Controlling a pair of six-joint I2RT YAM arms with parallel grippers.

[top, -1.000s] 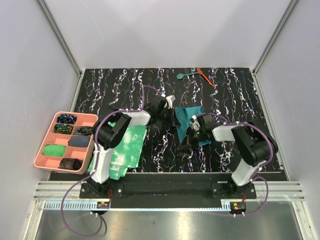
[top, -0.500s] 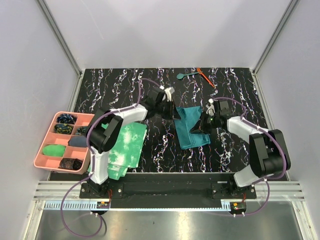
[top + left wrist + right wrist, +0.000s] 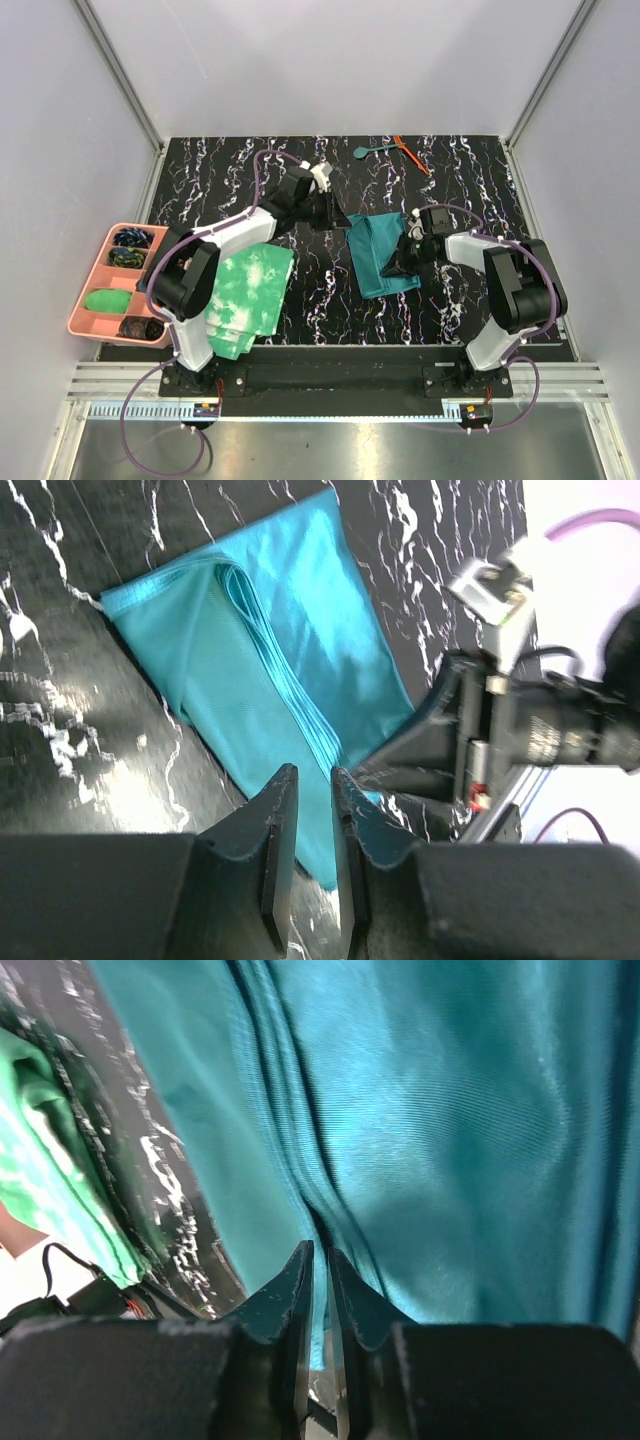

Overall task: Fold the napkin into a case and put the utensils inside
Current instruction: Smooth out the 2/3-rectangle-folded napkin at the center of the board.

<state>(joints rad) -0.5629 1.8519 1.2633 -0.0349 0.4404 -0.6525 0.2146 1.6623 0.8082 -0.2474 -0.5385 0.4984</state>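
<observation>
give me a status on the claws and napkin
Left claw slightly open, empty, beside napkin. Right claw shut, empty, over napkin fold. Utensils at far edge, nothing in the way.

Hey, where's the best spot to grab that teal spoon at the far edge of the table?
Probably grip the teal spoon by its thin handle, near the round bowl, coming straight down with the pincer across it. It lies flat, and the handle's tip sits close to the orange-red utensil, so that end looks crowded.

Left arm: reaches toward the counter's middle; left end effector (image 3: 335, 214) fingers nearly together.
Right arm: bent inward near the right edge; right end effector (image 3: 402, 260) low, fingers nearly together.
</observation>
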